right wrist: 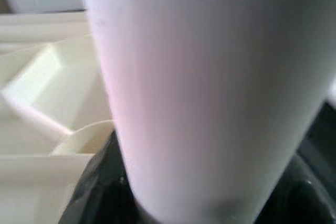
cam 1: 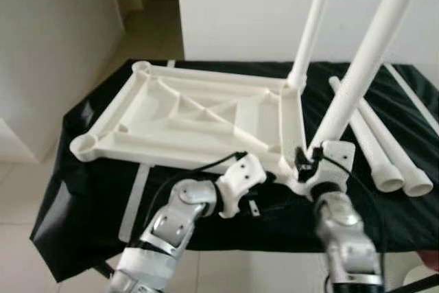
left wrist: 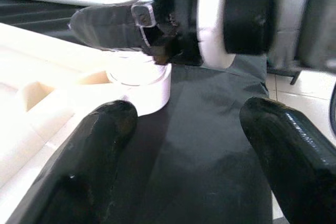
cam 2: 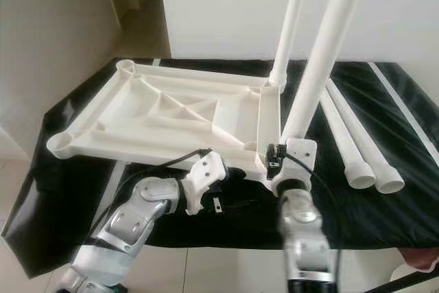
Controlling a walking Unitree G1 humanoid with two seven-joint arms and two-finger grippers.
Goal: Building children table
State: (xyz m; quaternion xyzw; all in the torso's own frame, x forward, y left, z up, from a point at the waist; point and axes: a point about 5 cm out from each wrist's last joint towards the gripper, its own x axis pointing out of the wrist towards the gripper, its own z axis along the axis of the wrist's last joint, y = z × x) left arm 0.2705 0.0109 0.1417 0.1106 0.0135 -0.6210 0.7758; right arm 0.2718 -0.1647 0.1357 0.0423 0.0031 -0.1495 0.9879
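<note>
Both silver arms reach forward over the worktop's near edge. The left gripper [left wrist: 184, 145] has its fingers [left wrist: 89, 156] spread apart. The right gripper [cam 1: 317, 159], wrist raised, is clamped around a leg [cam 1: 363, 66].

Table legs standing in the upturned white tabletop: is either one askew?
Yes. The near white leg, gripped at its base by the right gripper, leans away from the upturned white plastic tabletop; the far leg stands closer to upright.

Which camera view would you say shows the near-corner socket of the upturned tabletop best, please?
The left wrist view: the corner socket sits in plain sight beyond the left gripper. The eye views hide it behind the right gripper; the right wrist view has it hidden by the leg.
</note>
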